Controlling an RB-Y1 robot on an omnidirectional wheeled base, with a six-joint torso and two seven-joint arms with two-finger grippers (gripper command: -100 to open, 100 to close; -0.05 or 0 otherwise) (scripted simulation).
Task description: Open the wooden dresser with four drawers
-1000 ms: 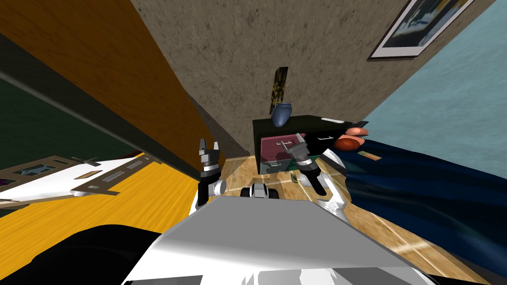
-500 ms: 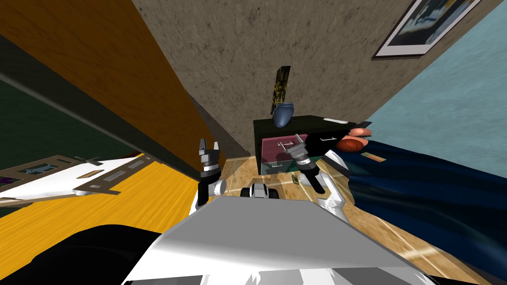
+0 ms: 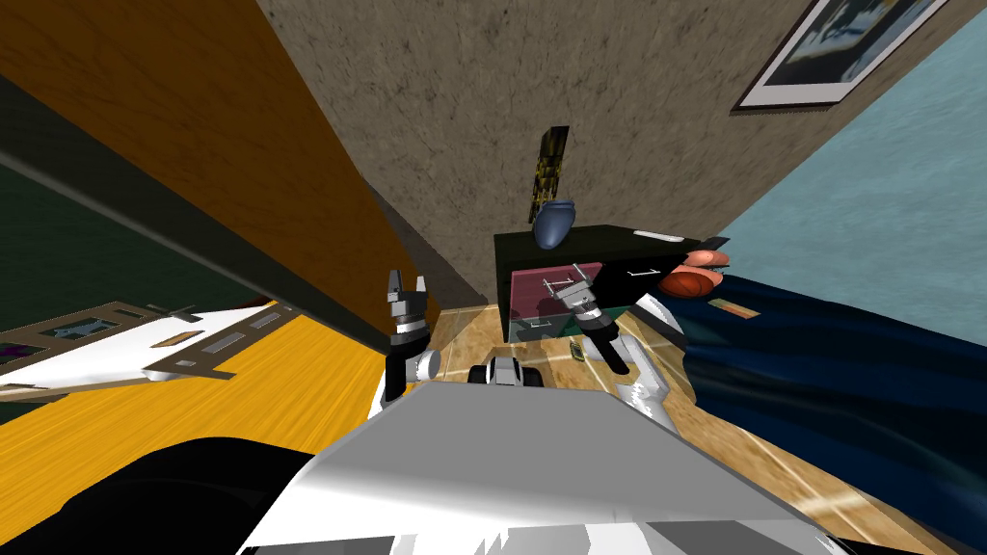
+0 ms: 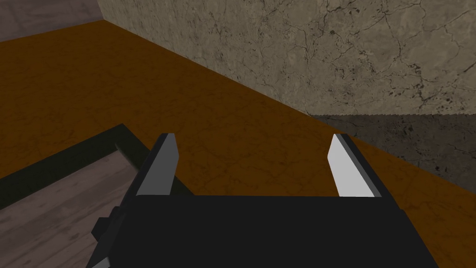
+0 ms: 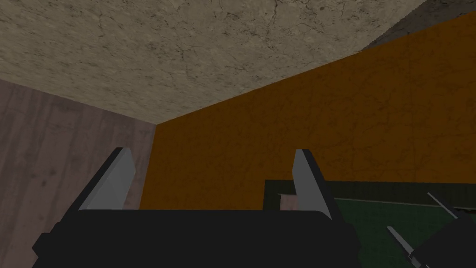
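Your right gripper, fingers spread and empty, hangs just in front of the dresser's maroon drawer, far nearer the dresser than your left gripper, which is equally spread.

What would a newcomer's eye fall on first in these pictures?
The dark dresser straight ahead stands out, with its maroon drawer front and a blue vase standing on its top. My right gripper is open in front of that drawer. A dark blue bedspread spreads out to the right of the dresser, and a broad orange-brown wall runs along the left.
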